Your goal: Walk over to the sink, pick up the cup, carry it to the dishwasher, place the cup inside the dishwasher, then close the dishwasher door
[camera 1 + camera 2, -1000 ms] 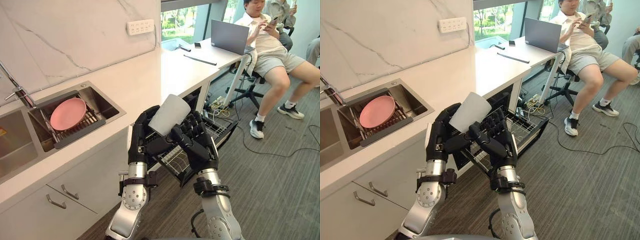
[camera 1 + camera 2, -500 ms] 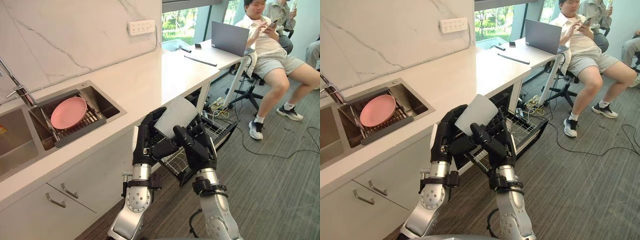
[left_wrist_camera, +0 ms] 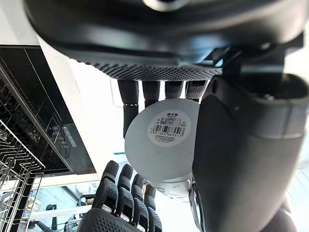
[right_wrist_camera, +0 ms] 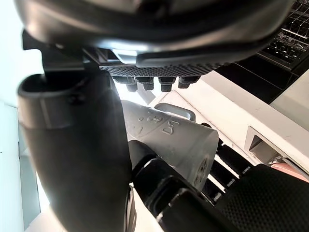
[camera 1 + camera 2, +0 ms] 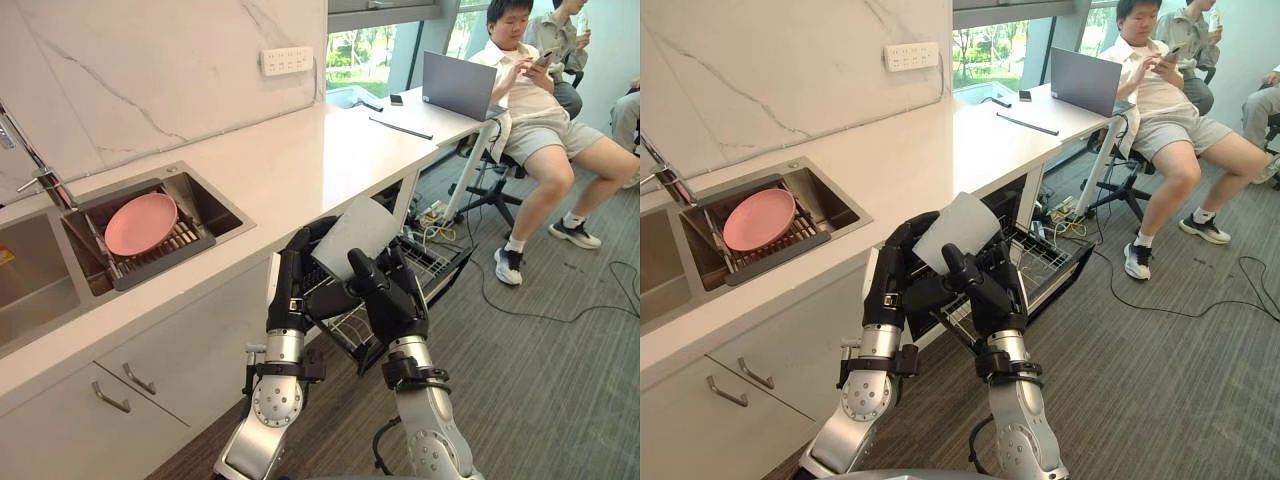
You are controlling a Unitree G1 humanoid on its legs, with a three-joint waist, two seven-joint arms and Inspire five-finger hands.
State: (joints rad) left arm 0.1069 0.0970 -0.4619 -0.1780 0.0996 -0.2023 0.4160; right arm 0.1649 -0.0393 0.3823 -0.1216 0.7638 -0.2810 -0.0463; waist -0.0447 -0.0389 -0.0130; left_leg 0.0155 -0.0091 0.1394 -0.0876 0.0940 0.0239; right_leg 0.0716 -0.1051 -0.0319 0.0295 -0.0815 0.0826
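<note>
**Cup in transit above the open dishwasher.** A white tapered cup (image 5: pixel 358 228) is held clear of the sink. It is tilted, mouth uppermost, and gripped between both hands just in front of the edge of the white stone worktop (image 5: pixel 300 150).

The left hand (image 5: pixel 293 285) is wrapped round the lower part of the cup. Its fingers (image 3: pixel 145 92) are along the cup's side, clear of the labelled base, as seen in the left wrist view. The right hand (image 5: pixel 398 295) is open against the opposite side, with its thumb raised along the cup wall (image 4: pixel 169 135) and its fingers spread.

Beneath and just beyond the hands, the black built-in dishwasher (image 3: pixel 58 130) is seen with its door lowered and its wire rack (image 5: pixel 432 262) drawn out. No cup is seen in the rack.

To the robot's left, the stainless-steel sink (image 5: pixel 215 210) is seen, with a round pink plate (image 5: pixel 140 222) resting on a dark drainer in it. A seated person (image 5: pixel 530 100) and a grey laptop (image 5: pixel 458 85) are visible at the far end of the worktop.

**Progress.** The walk to the sink and the pick-up are judged complete, and the carry is judged nearly finished. The cup is yet to be lowered into the rack and released. The rack is then to be slid in and the door closed.
</note>
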